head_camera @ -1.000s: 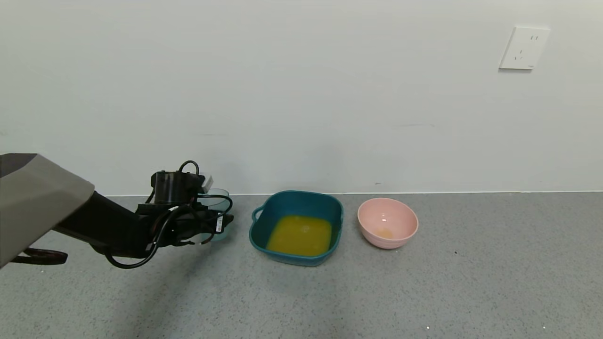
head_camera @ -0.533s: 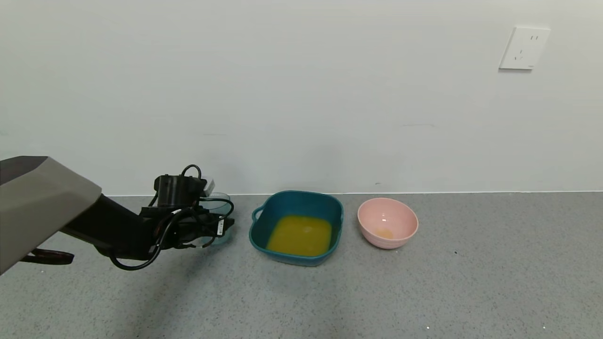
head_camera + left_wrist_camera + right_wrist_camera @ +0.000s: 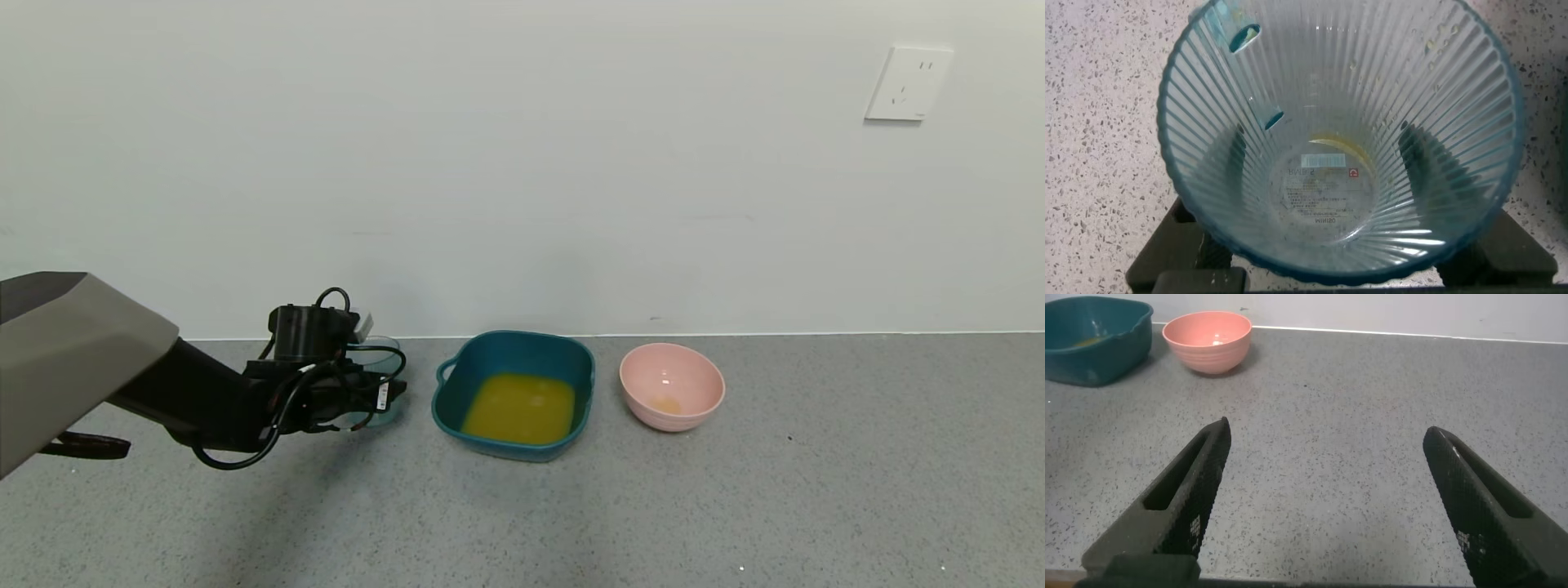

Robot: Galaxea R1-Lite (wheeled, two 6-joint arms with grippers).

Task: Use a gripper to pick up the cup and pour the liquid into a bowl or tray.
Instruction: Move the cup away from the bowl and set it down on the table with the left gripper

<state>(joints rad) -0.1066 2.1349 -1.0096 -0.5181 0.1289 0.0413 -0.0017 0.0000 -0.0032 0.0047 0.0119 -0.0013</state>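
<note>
Though cables hide much of it, the black left gripper (image 3: 359, 394) clasps the ribbed clear blue-green cup (image 3: 376, 384), lower than before, beside the dark teal square dish (image 3: 513, 349) holding orange-yellow liquid (image 3: 519, 407). Off the head view, the right gripper (image 3: 1327, 502) is spread.

Ribbed clear cup (image 3: 1339, 139) looks glossy; teal tray (image 3: 513, 359) smooth plastic; pink bowl (image 3: 671, 385) shiny; tabletop (image 3: 735, 506) speckled, matt.

A round pink bowl (image 3: 671, 386) sits on the grey speckled tabletop (image 3: 735, 506); a white wall socket (image 3: 908, 83) above
</note>
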